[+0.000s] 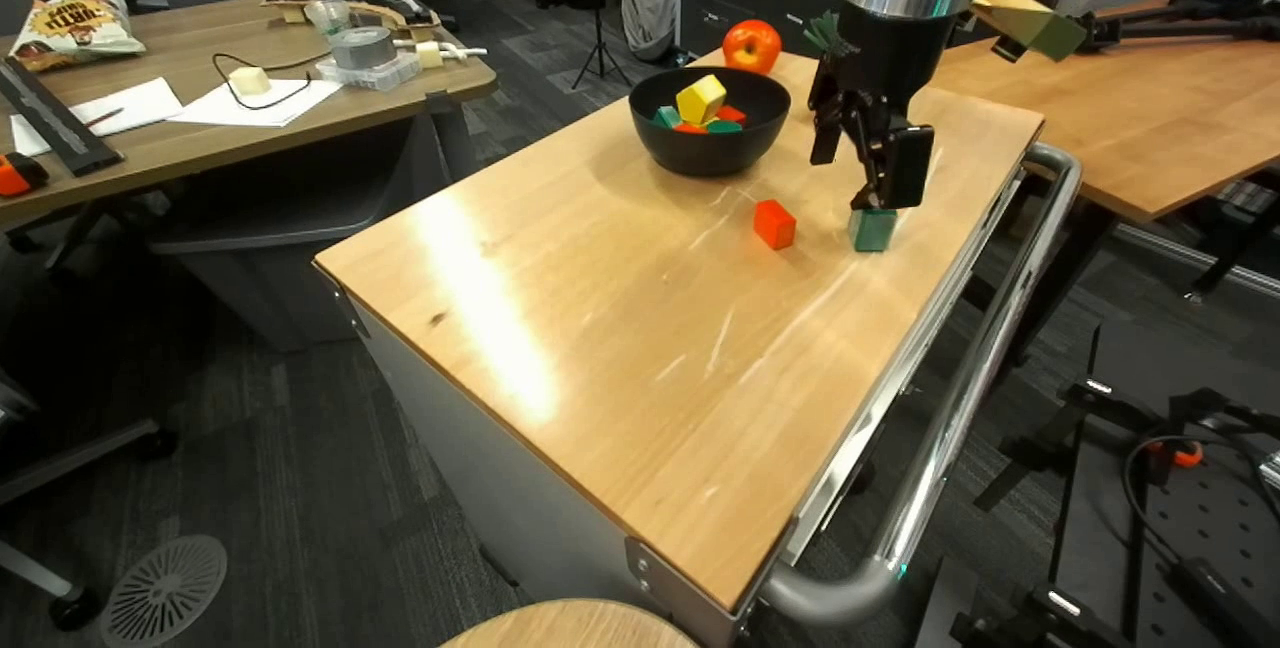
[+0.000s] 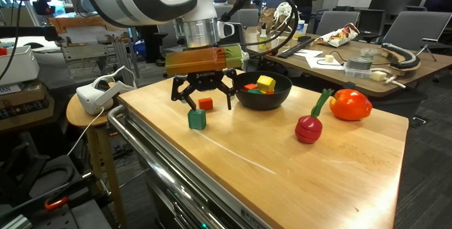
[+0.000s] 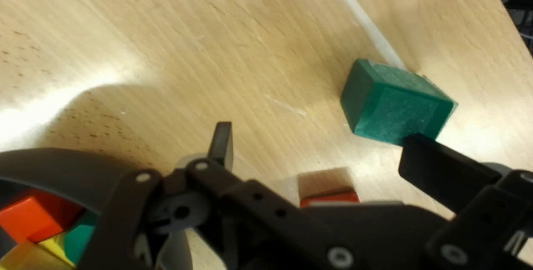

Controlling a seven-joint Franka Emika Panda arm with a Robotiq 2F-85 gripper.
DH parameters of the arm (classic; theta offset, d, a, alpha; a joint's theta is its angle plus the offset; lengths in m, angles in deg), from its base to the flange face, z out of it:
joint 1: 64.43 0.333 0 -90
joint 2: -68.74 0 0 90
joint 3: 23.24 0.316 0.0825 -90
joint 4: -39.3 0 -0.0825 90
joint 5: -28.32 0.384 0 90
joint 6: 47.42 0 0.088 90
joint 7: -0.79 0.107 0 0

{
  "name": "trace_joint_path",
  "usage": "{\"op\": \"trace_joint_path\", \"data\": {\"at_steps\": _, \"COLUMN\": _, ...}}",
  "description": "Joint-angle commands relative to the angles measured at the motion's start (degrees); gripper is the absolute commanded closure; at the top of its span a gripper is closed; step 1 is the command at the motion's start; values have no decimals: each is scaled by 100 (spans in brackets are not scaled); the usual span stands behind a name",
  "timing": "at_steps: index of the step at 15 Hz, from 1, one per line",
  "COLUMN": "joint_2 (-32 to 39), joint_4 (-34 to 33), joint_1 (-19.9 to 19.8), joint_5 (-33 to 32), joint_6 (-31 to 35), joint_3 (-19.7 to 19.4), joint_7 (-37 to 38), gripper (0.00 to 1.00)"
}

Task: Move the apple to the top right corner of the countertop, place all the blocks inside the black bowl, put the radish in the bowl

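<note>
My gripper hangs open above the countertop, holding nothing. One fingertip is close over a green block standing near the rail side; whether they touch I cannot tell. In the wrist view that green block lies past the right fingertip. A red block rests beside it, largely covered by the gripper in the wrist view. Inside the black bowl are several blocks, with a yellow block on top. The apple and the leafy radish sit on the countertop beyond the bowl.
A metal rail runs along one long edge of the cart. A round stool with a white headset stands off one end. Separate desks flank the cart, one bearing a grey tape roll and a snack bag.
</note>
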Motion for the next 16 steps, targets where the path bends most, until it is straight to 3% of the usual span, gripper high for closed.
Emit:
{"op": "trace_joint_path", "data": {"at_steps": 1, "joint_2": -248, "joint_4": 265, "joint_1": -124, "joint_5": 428, "joint_6": 183, "joint_3": -51, "joint_7": -636, "gripper": 0}}
{"op": "trace_joint_path", "data": {"at_steps": 10, "joint_2": -1207, "joint_4": 885, "joint_1": -152, "joint_5": 607, "joint_6": 309, "joint_3": -379, "joint_7": -1159, "gripper": 0}}
{"op": "trace_joint_path", "data": {"at_steps": 16, "joint_2": -1392, "joint_4": 1089, "joint_1": 84, "joint_5": 1292, "joint_6": 428, "joint_3": -640, "joint_7": -1873, "gripper": 0}}
